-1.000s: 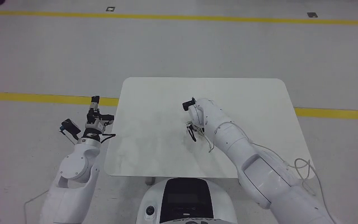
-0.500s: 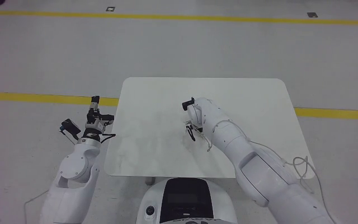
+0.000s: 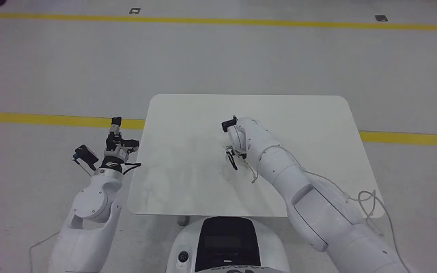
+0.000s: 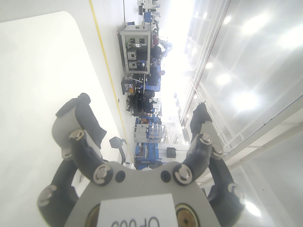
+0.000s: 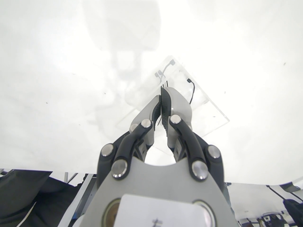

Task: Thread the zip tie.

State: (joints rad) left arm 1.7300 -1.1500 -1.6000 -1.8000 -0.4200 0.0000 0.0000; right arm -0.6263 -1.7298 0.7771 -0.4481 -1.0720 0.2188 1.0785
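Observation:
My right gripper (image 5: 161, 93) is shut low over a clear plastic plate (image 5: 208, 109) near the middle of the white table (image 3: 300, 123). A thin black zip tie (image 5: 192, 90) curves from its small head on the plate back behind one finger. A thin black strip shows between the shut pads and pokes out just past the tips. A pale tie-like piece (image 5: 165, 68) lies on the plate beyond the tips. In the top view the right gripper (image 3: 231, 158) hangs under the bent wrist. My left gripper (image 4: 142, 109) is open and holds nothing, out past the table's left edge (image 3: 116, 133).
The table top around the plate is bare white with a few small specks. A thin pale cable (image 3: 254, 177) hangs beside the right forearm. Yellow floor lines (image 3: 61, 119) run past the table's sides.
The right gripper has edged slightly toward the table's far-left side, and has closed. The left arm has not moved.

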